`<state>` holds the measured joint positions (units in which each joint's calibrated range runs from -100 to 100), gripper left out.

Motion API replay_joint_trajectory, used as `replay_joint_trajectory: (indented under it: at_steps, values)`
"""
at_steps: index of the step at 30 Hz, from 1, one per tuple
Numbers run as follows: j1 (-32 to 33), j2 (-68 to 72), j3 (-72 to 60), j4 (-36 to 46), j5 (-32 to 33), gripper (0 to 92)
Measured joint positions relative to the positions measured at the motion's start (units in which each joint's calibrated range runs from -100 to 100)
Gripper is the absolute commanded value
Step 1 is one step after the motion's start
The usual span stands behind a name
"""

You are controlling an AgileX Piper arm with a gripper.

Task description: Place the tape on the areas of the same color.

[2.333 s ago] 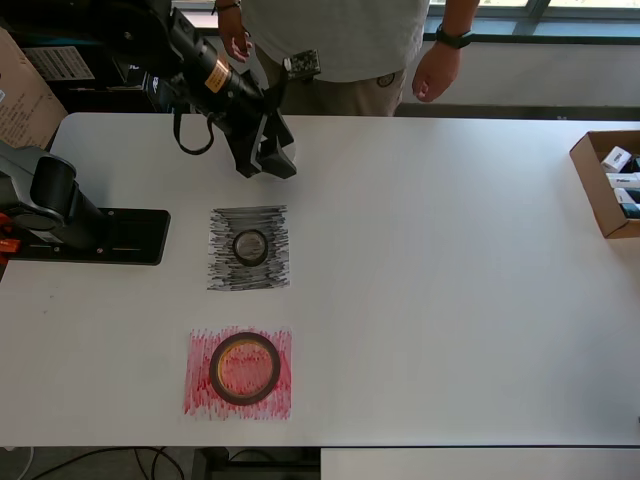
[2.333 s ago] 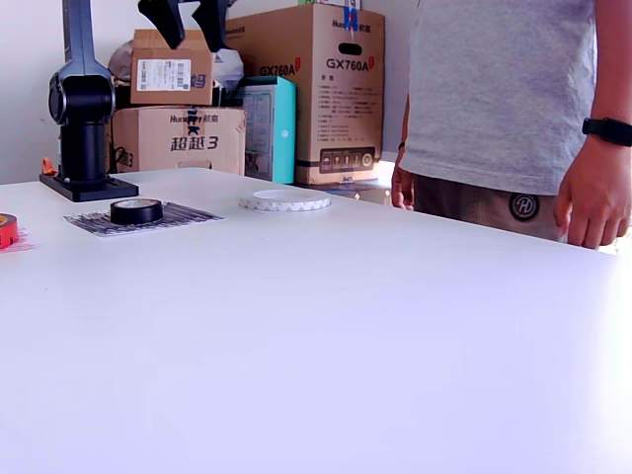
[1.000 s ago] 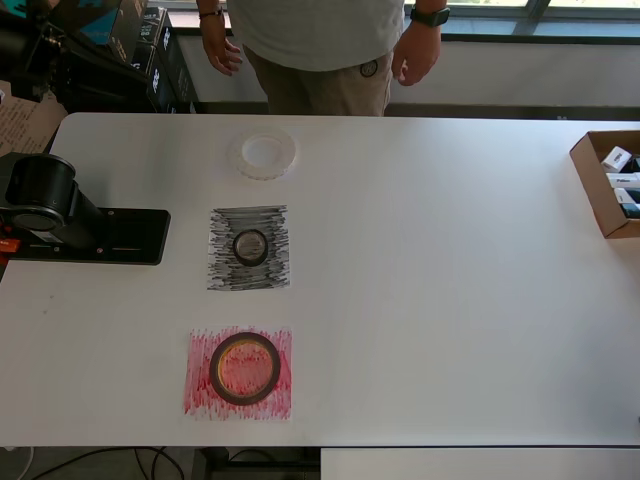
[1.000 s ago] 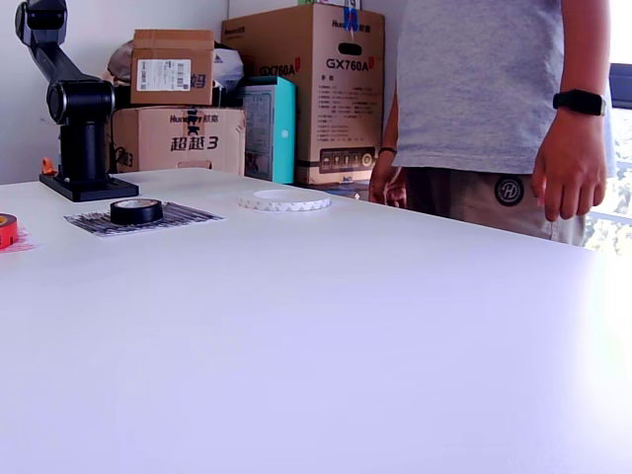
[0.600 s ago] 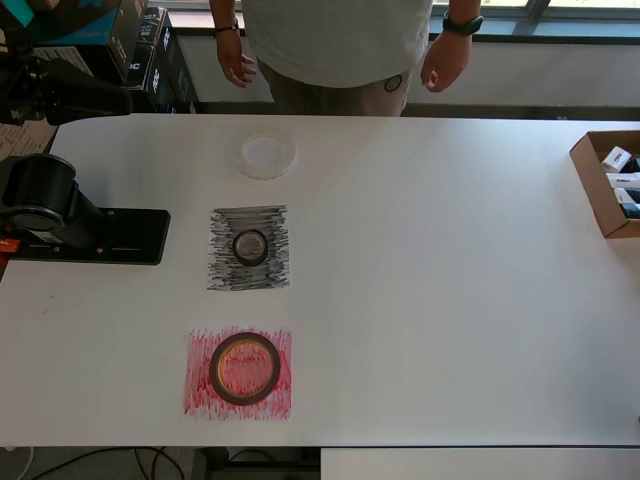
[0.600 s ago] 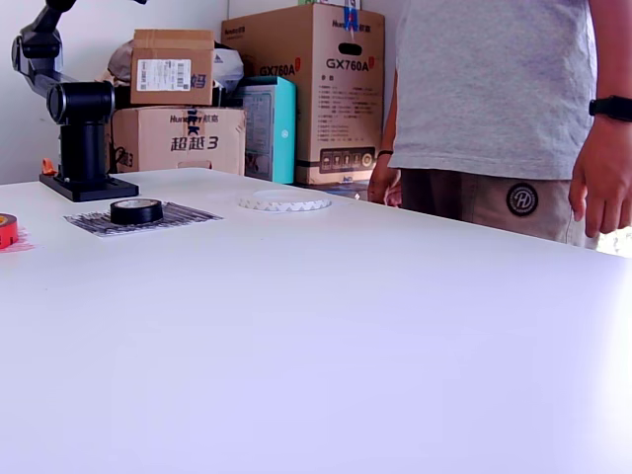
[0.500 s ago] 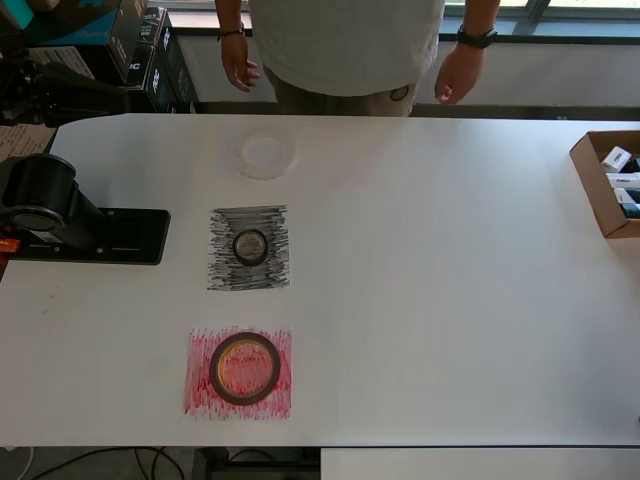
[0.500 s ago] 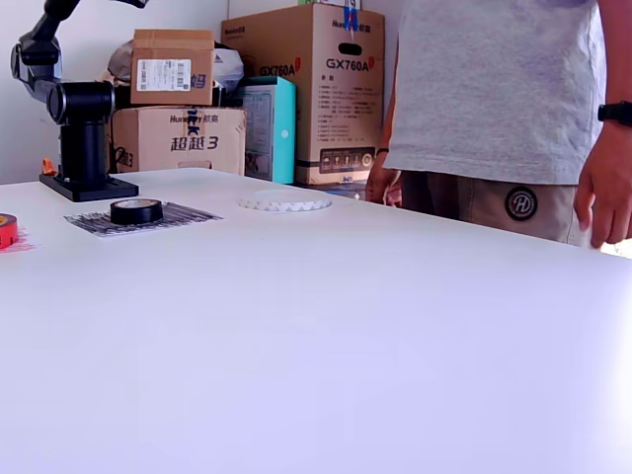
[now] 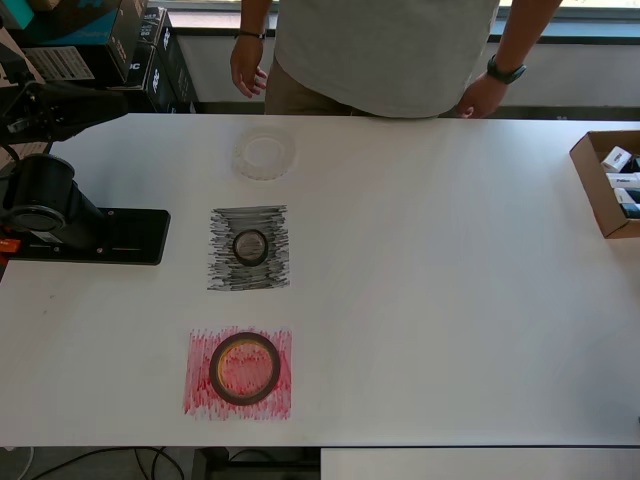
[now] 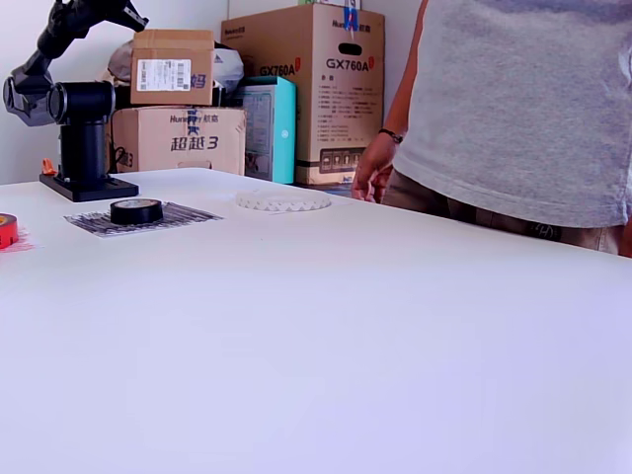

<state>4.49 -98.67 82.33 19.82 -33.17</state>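
The small black ring of tape [image 9: 250, 246] sits in the middle of the scribbled black-grey square [image 9: 249, 248]. The wide dark-red ring of tape [image 9: 244, 368] sits inside the scribbled red square [image 9: 238, 373]. So both colours look matched. The wide see-through whitish ring of tape [image 9: 264, 155] lies flat on the bare white table [image 9: 450, 280], near the far edge, just past the black square. I see no white patch for it.

The black robot arm [image 9: 62, 103] is folded back over its base [image 9: 95, 234], well away from all the rolls. I can see its gripper, but I cannot tell how its jaws stand.

A person in a grey shirt [image 9: 385, 50] leans over the far edge, one hand [image 9: 247, 72] hanging near the whitish ring. I think that is the risk: the hand could bump that roll, or the arm could swing back out while the person is close. A nudge of the table could also slide the black or red ring off its patch.
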Motion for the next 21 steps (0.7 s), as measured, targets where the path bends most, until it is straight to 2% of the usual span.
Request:
replay_joint_trajectory:
  at_steps: [7, 21]
  values:
    - [1.69, -0.12, 4.37, -1.97, -1.09, 0.0]
    - [2.57, -1.11, 14.89, -13.31, -3.78, 0.0]
